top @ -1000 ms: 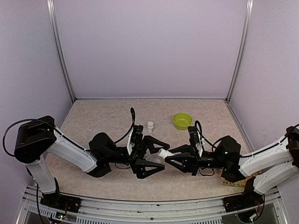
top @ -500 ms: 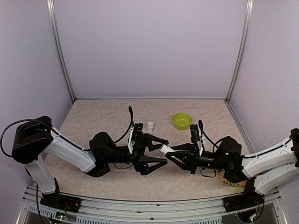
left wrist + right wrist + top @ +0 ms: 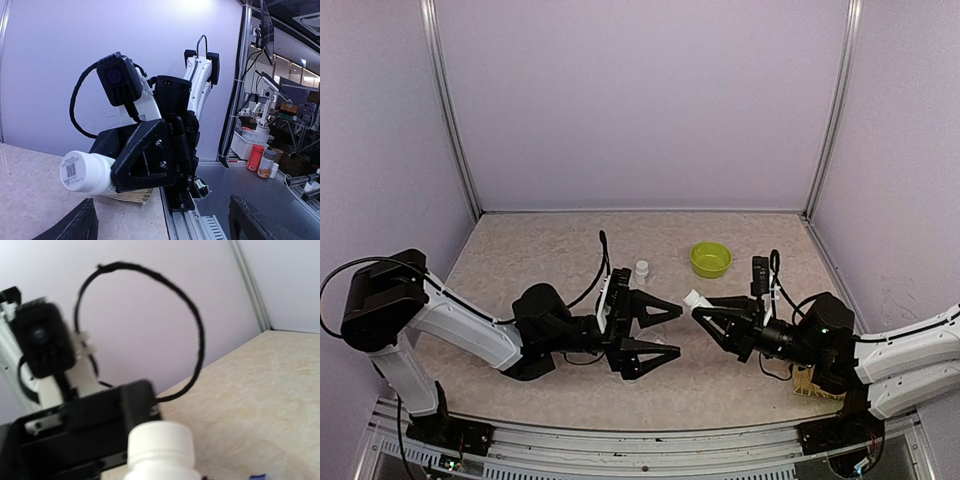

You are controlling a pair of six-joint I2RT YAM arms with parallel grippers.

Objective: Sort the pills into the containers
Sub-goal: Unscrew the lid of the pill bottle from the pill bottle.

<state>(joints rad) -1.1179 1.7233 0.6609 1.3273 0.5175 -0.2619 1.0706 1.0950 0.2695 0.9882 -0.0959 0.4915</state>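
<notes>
From above, the left gripper [image 3: 677, 330] stands spread wide with nothing between its fingers. Just to its right, the right gripper [image 3: 702, 308] is pinched narrow on a small white plastic bottle [image 3: 695, 298], while a second white bottle [image 3: 642, 269] stands upright farther back, left of the lime-green bowl [image 3: 710, 259]. The left wrist view adds what the top view hides — a square code label [image 3: 71, 170] on the held bottle's cap. The flat clear plastic pill box shows only as a faint glint [image 3: 658, 343] by the left gripper's near finger — pills too small to tell.
</notes>
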